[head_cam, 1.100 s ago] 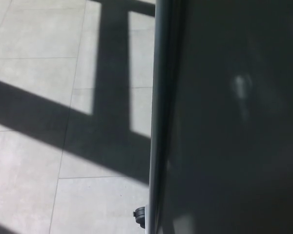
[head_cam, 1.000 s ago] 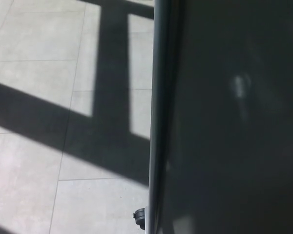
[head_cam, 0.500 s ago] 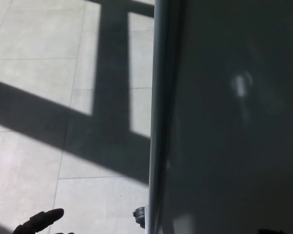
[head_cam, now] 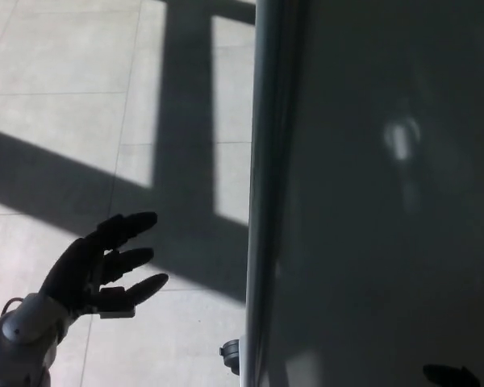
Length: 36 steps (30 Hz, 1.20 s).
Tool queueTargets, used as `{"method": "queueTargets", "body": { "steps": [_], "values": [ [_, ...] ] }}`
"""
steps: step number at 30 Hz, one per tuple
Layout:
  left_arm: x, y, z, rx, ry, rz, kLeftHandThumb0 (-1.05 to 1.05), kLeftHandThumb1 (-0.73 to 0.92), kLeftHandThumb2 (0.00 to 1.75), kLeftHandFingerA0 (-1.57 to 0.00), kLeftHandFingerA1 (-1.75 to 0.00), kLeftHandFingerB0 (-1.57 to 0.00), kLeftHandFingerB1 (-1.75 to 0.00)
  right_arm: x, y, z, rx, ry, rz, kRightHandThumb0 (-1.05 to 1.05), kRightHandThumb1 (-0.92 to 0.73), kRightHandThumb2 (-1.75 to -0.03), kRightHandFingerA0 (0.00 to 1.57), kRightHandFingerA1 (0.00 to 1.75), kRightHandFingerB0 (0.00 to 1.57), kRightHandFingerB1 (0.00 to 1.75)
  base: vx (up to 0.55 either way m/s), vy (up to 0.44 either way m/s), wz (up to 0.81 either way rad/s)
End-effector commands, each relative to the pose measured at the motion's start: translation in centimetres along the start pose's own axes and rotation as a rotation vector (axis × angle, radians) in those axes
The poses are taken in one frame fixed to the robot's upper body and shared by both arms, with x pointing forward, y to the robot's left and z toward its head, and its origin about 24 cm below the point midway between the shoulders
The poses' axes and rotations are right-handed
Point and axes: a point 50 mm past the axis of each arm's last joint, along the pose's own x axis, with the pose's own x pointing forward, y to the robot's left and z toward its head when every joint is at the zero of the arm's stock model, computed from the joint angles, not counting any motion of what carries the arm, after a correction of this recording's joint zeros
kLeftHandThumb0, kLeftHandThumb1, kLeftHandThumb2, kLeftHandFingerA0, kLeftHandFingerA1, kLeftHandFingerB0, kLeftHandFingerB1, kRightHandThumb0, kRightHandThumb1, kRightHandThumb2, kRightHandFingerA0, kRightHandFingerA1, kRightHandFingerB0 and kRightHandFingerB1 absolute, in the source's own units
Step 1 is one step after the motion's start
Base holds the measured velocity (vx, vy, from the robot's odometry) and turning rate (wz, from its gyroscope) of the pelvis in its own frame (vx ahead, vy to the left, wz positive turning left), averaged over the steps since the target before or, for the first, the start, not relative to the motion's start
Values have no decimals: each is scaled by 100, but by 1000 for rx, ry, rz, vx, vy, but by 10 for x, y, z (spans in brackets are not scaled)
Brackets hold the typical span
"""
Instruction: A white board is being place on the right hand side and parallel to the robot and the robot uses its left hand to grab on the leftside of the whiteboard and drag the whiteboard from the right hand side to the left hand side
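The whiteboard [head_cam: 379, 201] fills the right half of the head view, its face dark in shadow with a faint glare spot. Its metal left edge [head_cam: 258, 193] runs from top to bottom of the picture. My left hand [head_cam: 101, 262] is raised at the lower left, open, with thumb and fingers spread and pointing right toward that edge. It is well apart from the board, holding nothing. A small dark shape [head_cam: 450, 375] shows at the bottom right over the board; I cannot tell what it is.
Pale floor tiles [head_cam: 56, 97] crossed by dark bands of shadow lie to the left of the board. A black caster [head_cam: 231, 355] of the board's stand sits at the foot of the metal edge.
My left hand has risen from the bottom edge, where only a fingertip showed, to mid-height at lower left. The dark shape at bottom right has grown a little. The board has not moved.
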Motion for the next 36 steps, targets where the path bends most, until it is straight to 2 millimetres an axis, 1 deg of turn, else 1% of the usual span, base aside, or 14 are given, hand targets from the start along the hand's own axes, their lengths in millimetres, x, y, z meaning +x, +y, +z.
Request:
{"method": "queueTargets", "body": {
  "steps": [1, 6, 7, 8, 11, 13, 15, 16, 19, 20, 23, 27, 34, 36],
  "values": [
    [18, -5, 30, 24, -50, -82, -62, 41, 70, -25, -40, -15, -35, -1, -4, -1, -7, 3, -13, -105, -50, -111, 56, 126, 3, 42, 0, 0, 0],
    [34, -20, 57, 91, -99, -153, -65, 41, 70, -25, -40, -14, -35, -1, -5, -1, 8, -2, -14, -105, -62, -62, 16, 136, 0, 68, 0, 0, 0],
    [37, -25, 61, 93, -113, -167, -65, 41, 70, -25, -40, -15, -36, -1, -5, -2, 25, 6, -13, -104, -45, -104, 121, 115, 0, 55, 0, 0, 0],
    [41, -31, 66, 96, -120, -189, -66, 41, 71, -24, -39, -14, -36, -2, -5, -3, 10, 7, -14, -105, -61, -65, 106, 103, 0, 63, 0, 0, 0],
    [46, -41, 76, 130, -144, -218, -69, 41, 73, -24, -40, -12, -36, -2, -5, -3, 7, 6, -13, -105, -61, -65, 67, 118, 0, 62, 0, 0, 0],
    [49, -47, 81, 136, -155, -235, -72, 41, 74, -24, -40, -11, -36, -2, -5, -4, 6, 10, -13, -105, -61, -65, 120, 103, 0, 60, 0, 0, 0],
    [50, -49, 82, 138, -159, -240, -72, 41, 74, -24, -40, -11, -36, -2, -5, -4, 5, 11, -13, -105, -61, -65, 120, 103, 0, 60, 0, 0, 0],
    [54, -56, 89, 142, -175, -260, -73, 41, 74, -24, -40, -11, -37, -2, -5, -4, 0, 9, -10, -105, -64, -63, 20, 132, 0, 65, 0, 0, 0],
    [58, -64, 97, 136, -188, -281, -71, 40, 73, -25, -40, -12, -37, -2, -5, -4, -4, 8, -11, -105, -59, -70, 90, 148, 0, 68, 0, 0, 0],
    [59, -66, 98, 130, -191, -289, -70, 40, 73, -24, -40, -12, -37, -3, -5, -4, -2, 4, -8, -105, -65, -61, 21, 152, 0, 75, 0, 0, 0],
    [62, -75, 104, 134, -198, -320, -70, 40, 73, -23, -39, -11, -37, -2, -4, -3, 7, 2, -5, -105, -59, -71, 41, 113, 0, 72, 0, 0, 0],
    [63, -83, 110, 132, -204, -345, -71, 41, 74, -23, -40, -10, -37, -2, -3, -4, 18, 7, -3, -105, -61, -64, 10, 121, 0, 64, 0, 0, 0],
    [68, -93, 119, 185, -214, -361, -72, 48, 56, -25, -32, -12, -27, -2, -2, -4, 52, 13, 9, -105, -57, -68, 39, 116, 0, 74, 0, 0, 0],
    [71, -97, 125, 192, -222, -370, -73, 42, 78, -19, -41, -4, -29, -2, -2, -4, 38, 12, 16, -105, -60, -62, 0, 107, 0, 63, 0, 0, 0]
  ]
}}
